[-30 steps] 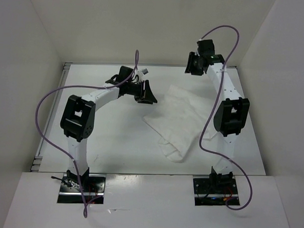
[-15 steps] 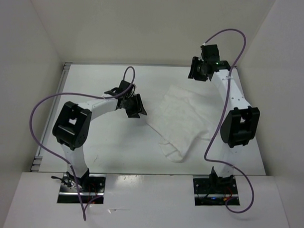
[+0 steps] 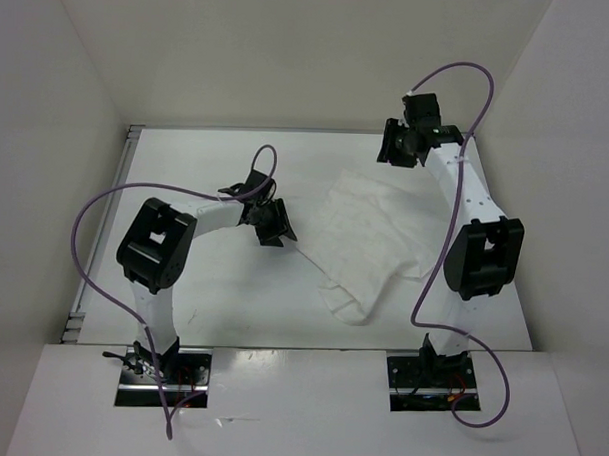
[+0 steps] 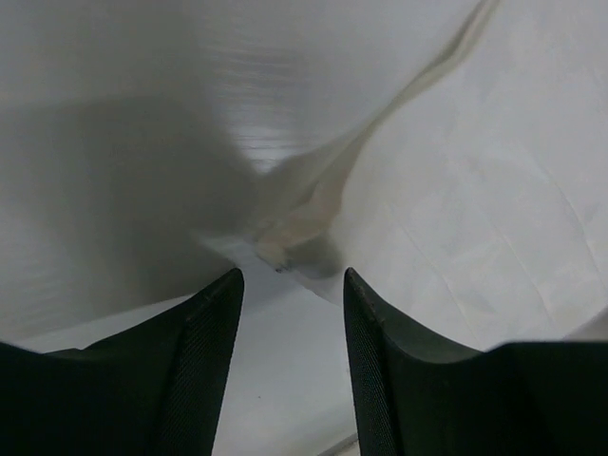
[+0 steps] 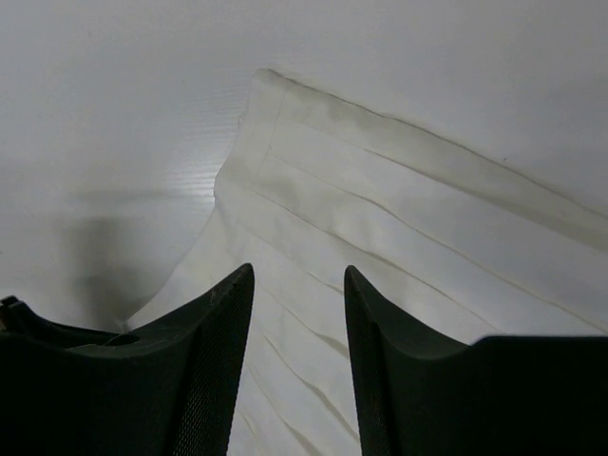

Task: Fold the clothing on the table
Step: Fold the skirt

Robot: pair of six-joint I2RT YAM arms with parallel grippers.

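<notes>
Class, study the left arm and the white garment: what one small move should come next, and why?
Probably ease the left gripper forward and down so it straddles the corner of the clothing. The jaws stand open, that corner lies just ahead of them on the table, and nothing is gripped yet.

No writing, label or number seems legible on anything here.
</notes>
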